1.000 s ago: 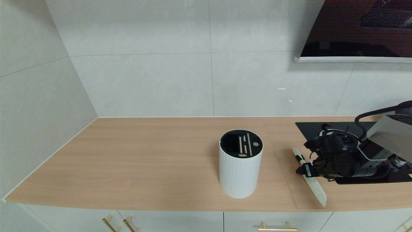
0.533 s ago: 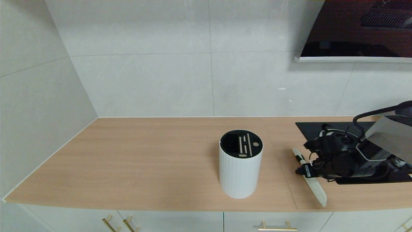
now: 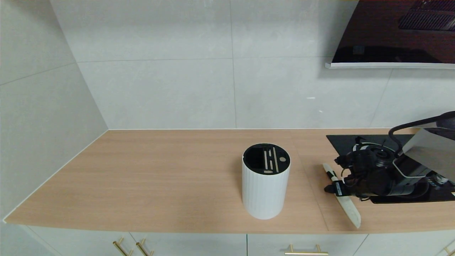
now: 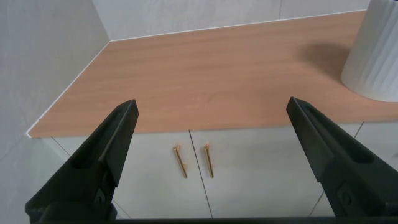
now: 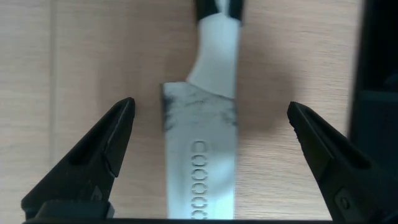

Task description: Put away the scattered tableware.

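right end effector (image 5: 210,118) nearer flat marbled knife (image 3: 347,208)

A black hob (image 3: 342,142) lies at the wooden counter's (image 3: 160,170) right end, under a dark hood (image 3: 391,32). Gold handles (image 3: 305,253) are on the cabinet doors below the front edge.

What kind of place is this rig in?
Most likely a home-style kitchen: a wood counter along a tiled wall, a black cooktop set into it, and a hood mounted above that.
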Tool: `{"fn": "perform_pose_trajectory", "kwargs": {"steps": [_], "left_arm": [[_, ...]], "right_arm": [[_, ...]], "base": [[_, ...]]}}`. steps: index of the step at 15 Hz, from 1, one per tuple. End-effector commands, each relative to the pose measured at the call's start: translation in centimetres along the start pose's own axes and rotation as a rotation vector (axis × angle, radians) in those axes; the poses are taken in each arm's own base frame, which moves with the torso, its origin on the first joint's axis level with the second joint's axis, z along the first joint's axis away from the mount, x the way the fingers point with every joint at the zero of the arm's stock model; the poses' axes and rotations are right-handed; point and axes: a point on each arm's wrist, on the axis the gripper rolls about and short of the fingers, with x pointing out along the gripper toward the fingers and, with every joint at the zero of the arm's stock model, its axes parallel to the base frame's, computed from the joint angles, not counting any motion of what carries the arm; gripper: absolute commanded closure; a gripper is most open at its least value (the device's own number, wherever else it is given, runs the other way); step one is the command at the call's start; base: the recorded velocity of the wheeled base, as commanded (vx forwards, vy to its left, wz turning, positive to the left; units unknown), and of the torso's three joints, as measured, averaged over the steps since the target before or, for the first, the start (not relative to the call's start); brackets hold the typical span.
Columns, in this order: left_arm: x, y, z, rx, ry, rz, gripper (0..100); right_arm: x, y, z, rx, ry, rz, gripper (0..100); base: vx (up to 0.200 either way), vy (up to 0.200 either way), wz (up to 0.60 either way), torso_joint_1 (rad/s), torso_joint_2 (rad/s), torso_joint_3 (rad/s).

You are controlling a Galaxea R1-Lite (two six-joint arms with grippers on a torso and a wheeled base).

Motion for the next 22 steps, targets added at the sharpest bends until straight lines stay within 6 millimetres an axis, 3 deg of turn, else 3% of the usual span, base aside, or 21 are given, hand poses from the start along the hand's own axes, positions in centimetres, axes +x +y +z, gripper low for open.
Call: {"fn": "perform_pose_trajectory", "kwargs": {"steps": [1,7,8,17,19,22], "left_arm": [[0.0,0.0,0.1,0.000,-0.003,0.001,0],[0.0,0.0,0.0,0.000,0.000,0.001,0],[0.0,0.0,0.0,0.000,0.000,0.001,0],[0.0,0.0,0.0,0.000,0.000,0.001,0],[0.0,0.0,0.0,0.000,0.000,0.001,0],[0.0,0.0,0.0,0.000,0.000,0.001,0]], "right_arm": [[0.0,0.0,0.1,0.002,-0.002,0.008,0],[0.4,-0.1,-0.3,0.003,0.011,0.011,0],[0.4,-0.1,-0.3,0.003,0.011,0.011,100],[1.0,-0.1,-0.9,0.000,0.032,0.002,100],[-1.3,-0.3,0.8,0.028,-0.033,0.008,100],[-7.0,-0.6,3.8,0.047,-0.168,0.006,100]], "base": [[0.000,0.000,0.00,0.000,0.00,0.000],[0.000,0.000,0.00,0.000,0.00,0.000],[0.000,0.000,0.00,0.000,0.00,0.000],[0.000,0.000,0.00,0.000,0.00,0.000],[0.000,0.000,0.00,0.000,0.00,0.000],[0.000,0.000,0.00,0.000,0.00,0.000]]}}
